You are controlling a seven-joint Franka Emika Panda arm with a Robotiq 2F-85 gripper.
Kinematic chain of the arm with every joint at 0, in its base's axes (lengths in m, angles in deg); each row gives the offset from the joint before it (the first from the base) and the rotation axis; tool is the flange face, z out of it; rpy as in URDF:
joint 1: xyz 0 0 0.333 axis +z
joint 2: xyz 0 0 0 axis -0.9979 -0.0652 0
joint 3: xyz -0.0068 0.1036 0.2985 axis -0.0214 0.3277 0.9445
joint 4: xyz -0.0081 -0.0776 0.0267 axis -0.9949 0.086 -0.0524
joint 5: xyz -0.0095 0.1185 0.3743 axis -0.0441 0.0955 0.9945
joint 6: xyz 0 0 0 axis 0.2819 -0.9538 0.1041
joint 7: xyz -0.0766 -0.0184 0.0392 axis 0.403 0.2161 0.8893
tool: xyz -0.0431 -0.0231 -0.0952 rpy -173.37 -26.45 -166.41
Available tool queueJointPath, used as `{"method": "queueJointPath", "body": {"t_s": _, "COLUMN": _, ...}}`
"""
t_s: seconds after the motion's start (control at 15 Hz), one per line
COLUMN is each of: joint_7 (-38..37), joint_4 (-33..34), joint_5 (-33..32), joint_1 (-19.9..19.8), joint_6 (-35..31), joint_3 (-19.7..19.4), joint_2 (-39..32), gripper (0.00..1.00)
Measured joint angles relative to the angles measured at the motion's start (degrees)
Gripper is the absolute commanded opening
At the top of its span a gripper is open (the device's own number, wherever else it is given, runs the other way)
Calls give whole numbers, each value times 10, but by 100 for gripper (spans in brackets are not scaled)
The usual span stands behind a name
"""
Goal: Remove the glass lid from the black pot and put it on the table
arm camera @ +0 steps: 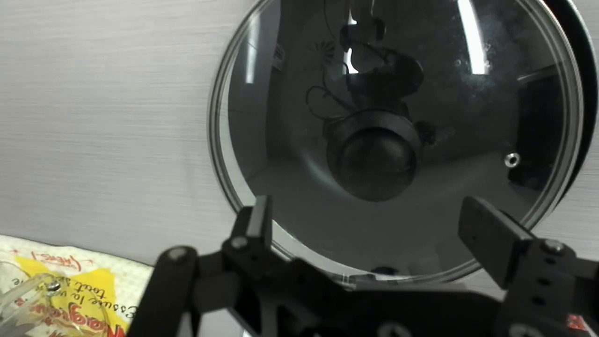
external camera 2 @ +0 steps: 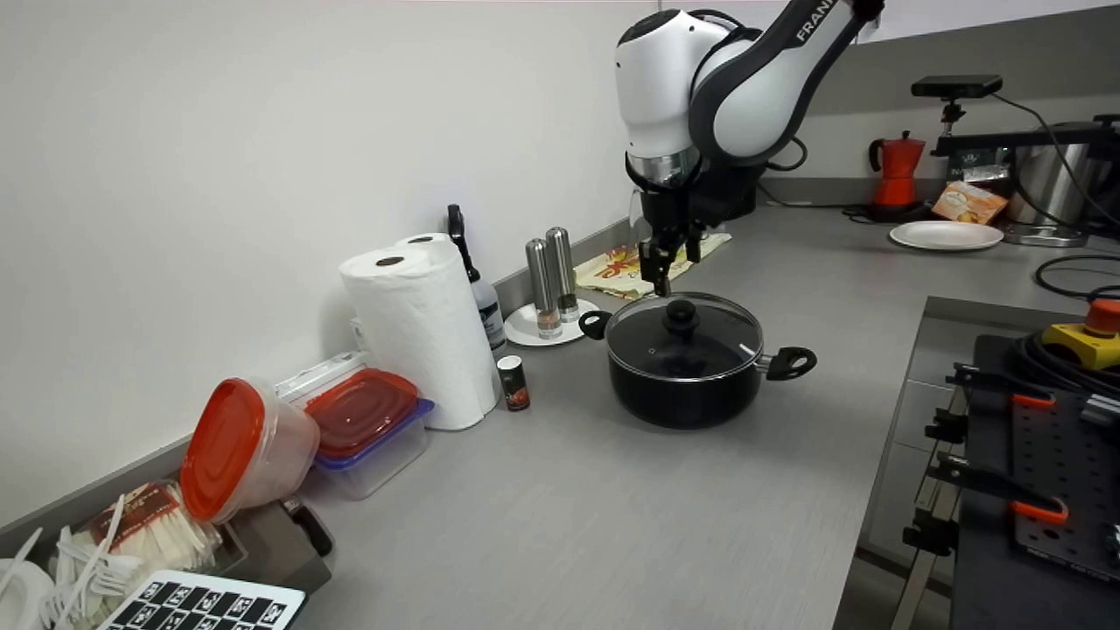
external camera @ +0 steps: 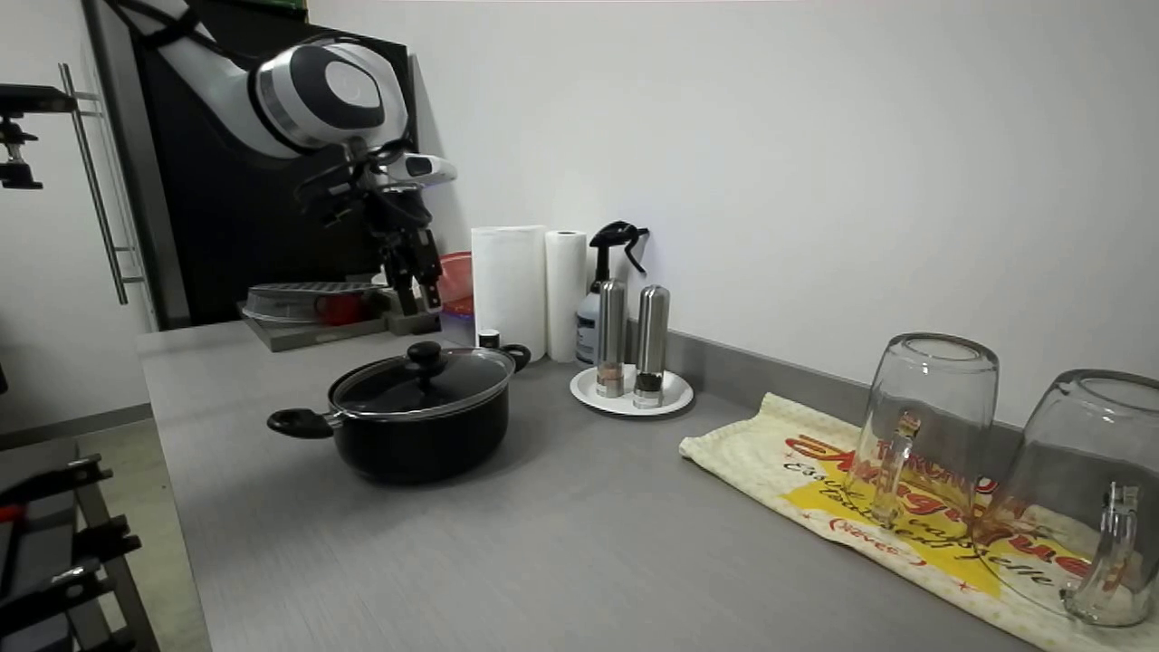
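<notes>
The glass lid (external camera: 471,380) sits on the black pot (external camera: 421,445), its black knob (external camera: 425,355) upright at the centre. In an exterior view the lid (external camera 2: 639,339) and pot (external camera 2: 687,401) show with both side handles. The pot stands on the grey table (external camera: 579,552). My gripper (external camera: 419,306) is open and empty above the lid; it also shows in an exterior view (external camera 2: 677,274). In the wrist view the jaws (arm camera: 365,206) are wide apart over the lid (arm camera: 449,126). The knob (arm camera: 376,164) lies ahead of the fingertips, roughly centred between them, not touched.
Paper towel rolls (external camera: 509,290), a spray bottle (external camera: 589,321) and a white plate (external camera: 587,391) with two mills stand along the wall. A small dark jar (external camera 2: 514,385) is near the rolls. Upturned drinking glasses (external camera: 937,362) stand on a patterned cloth (external camera: 751,444). Plastic containers (external camera 2: 280,446) are farther along.
</notes>
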Motion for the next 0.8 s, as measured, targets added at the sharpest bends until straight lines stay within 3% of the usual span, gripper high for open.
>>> {"method": "queueJointPath", "body": {"t_s": 0.47, "joint_7": 0, "joint_4": -3, "joint_5": 19, "joint_1": 6, "joint_6": 5, "joint_3": -6, "joint_2": -23, "gripper": 100}}
{"method": "queueJointPath", "body": {"t_s": 0.8, "joint_7": -3, "joint_4": -2, "joint_5": 18, "joint_1": 22, "joint_6": -33, "joint_3": -15, "joint_2": -32, "gripper": 100}}
